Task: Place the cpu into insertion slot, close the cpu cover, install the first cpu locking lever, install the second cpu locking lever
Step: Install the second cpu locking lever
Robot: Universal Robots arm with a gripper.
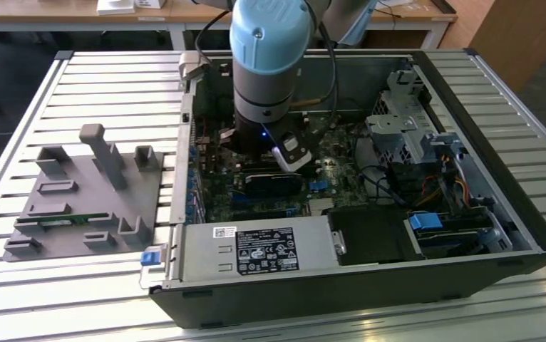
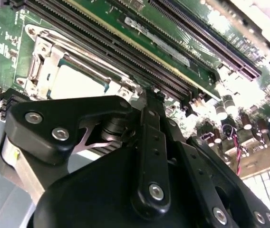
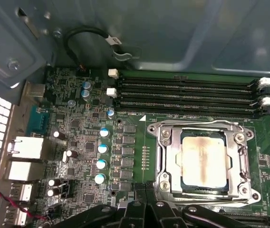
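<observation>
Noted nearest the lens in both wrist views the black linkage of the gripper, poised just beside one edge of the insertion slot and above the green circuit board. Found the jaws closed, with nothing held in them. Found the cpu seated inside the insertion slot, dull silver top upward with a brownish smear across the middle. Found the cpu cover lying down flat over the slot, framing the cpu through its cut-out. Cannot tell whether the thin locking levers along the slot's sides are latched. Recorded, just beyond the slot on the side away from the gripper, four long black memory slots running parallel, with white clips at their ends. Recorded a row of blue-topped capacitors near the slot's flank, and silvery port housings farther out at the board edge. Noted a black cable loop against the grey case wall, well beyond the memory slots. Seen in the exterior view: the blue-and-grey arm reaching straight down into the open computer case over the slot's area, with a grey fixture tray well apart to the exterior view's left on the slatted table.
</observation>
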